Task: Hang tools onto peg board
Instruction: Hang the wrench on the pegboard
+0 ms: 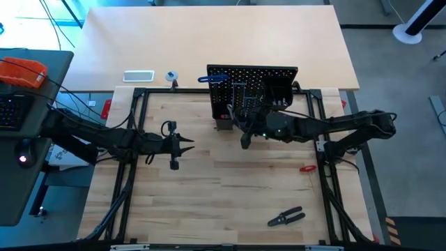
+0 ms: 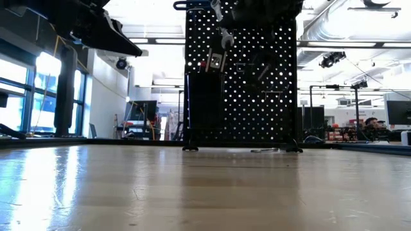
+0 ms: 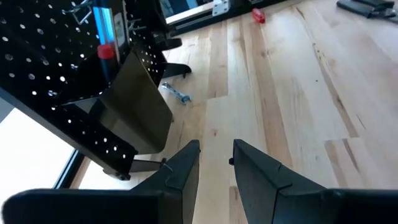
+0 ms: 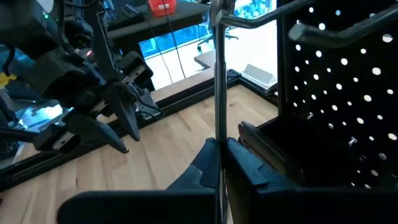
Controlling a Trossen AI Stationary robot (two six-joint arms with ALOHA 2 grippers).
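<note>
A pale wooden bench [image 1: 230, 202] carries an upright black rectangular peg board [image 1: 252, 75] full of small holes, standing near the bench's far edge with metal hooks and a black box bin on it. The right gripper [image 4: 219, 163], on a dark arm reaching in from the right, sits just in front of the board's lower left part; its jaws are clenched on a thin silver metal rod-shaped tool [image 4: 218, 74], held upright beside the black box bin [image 4: 311, 149]. The left gripper [image 3: 214, 165] hovers above the bench, well to the left of the board, with a narrow gap between its dark fingers [image 3: 180, 168] and nothing held. A blue-handled tool [image 1: 208, 79] hangs at the board's upper left corner. A small silver wrench [image 3: 176, 93] lies flat on the bench just beside the board's foot. Black-handled pliers [image 1: 286, 217] lie near the bench's front right part, well apart from the board. A small red object [image 1: 307, 168] lies on the bench by the right frame rail. Beyond the board, on a lighter tabletop, rest a white rectangular tray [image 1: 139, 76] and a small tape roll [image 1: 171, 76].
</note>
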